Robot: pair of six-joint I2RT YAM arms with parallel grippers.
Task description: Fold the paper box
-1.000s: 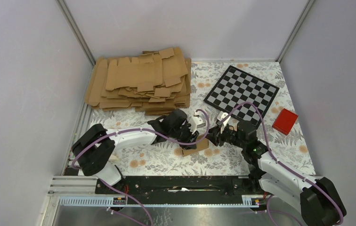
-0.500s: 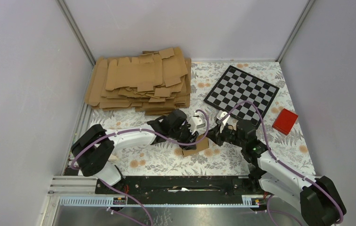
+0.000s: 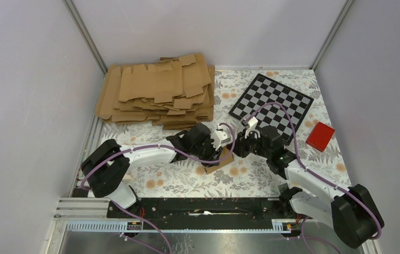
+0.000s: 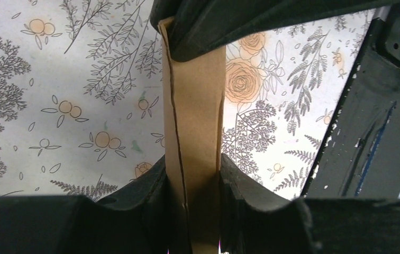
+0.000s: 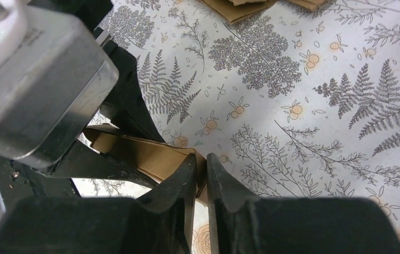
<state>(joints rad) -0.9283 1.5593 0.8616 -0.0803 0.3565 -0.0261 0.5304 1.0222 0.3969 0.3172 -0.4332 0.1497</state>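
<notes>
Hands meet at mid worktop (image 3: pixel 179 182), low over the floral cover. Left hand (image 4: pixel 192 177) clamps the paper box (image 4: pixel 195 121) across its narrow body, and from above only a brown corner shows under the fingers. Right hand (image 5: pixel 200 164) is nearly closed, pinching an edge of the box; how much cardboard sits between its fingers is hard to make out. Box interior hidden. Further back: red tray (image 3: pixel 320 136), checkerboard (image 3: pixel 271 100), then pile of flat cardboard blanks (image 3: pixel 155 92) by the rear wall.
</notes>
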